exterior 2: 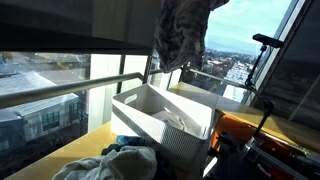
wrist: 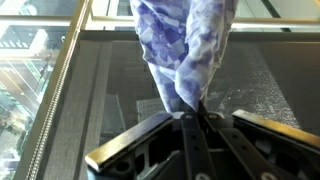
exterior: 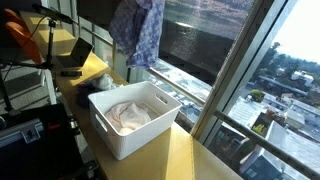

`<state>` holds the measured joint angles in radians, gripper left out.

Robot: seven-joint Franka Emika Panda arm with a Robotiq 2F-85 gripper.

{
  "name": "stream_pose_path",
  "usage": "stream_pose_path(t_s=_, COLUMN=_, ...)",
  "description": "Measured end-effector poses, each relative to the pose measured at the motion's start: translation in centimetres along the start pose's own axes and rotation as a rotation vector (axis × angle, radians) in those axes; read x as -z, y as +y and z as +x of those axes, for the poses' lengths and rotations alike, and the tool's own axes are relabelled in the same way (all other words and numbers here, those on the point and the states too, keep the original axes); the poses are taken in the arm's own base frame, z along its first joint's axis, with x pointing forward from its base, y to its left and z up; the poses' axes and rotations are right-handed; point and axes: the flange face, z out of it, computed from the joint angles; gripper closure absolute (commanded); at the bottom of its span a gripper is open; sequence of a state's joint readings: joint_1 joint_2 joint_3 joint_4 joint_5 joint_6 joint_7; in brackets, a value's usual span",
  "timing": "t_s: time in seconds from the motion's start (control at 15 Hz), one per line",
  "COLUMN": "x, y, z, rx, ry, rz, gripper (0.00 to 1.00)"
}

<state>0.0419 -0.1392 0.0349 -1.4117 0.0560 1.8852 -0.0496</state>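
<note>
White bin (exterior: 150,136) sits below the hanging cloth (exterior: 138,30).

We record the gripper (wrist: 195,118) entering the wrist view from the lower edge. Its two dark fingers (wrist: 213,140) are drawn together to a point, and we see no gap between them. The jaws stand closed, pinching the cloth (wrist: 185,45) between the tips. The finger linkages spread evenly to either side behind the tips. In both exterior views we cannot make out arm, wrist or gripper, which lie beyond the top edge.
</note>
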Motion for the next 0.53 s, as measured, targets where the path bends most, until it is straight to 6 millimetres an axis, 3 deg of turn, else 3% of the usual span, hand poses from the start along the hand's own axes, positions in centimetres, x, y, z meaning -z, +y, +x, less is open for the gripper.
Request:
stream_pose_path(t_s=0.2, x=-5.0, y=2.2, z=-1.6, rx=-0.037, ry=-0.082, rz=-0.015, gripper=0.99)
stream_pose_path(t_s=0.53, x=-14.3, y=2.3, z=-4.8, rx=-0.061, ry=-0.196, rz=-0.01, gripper=0.99)
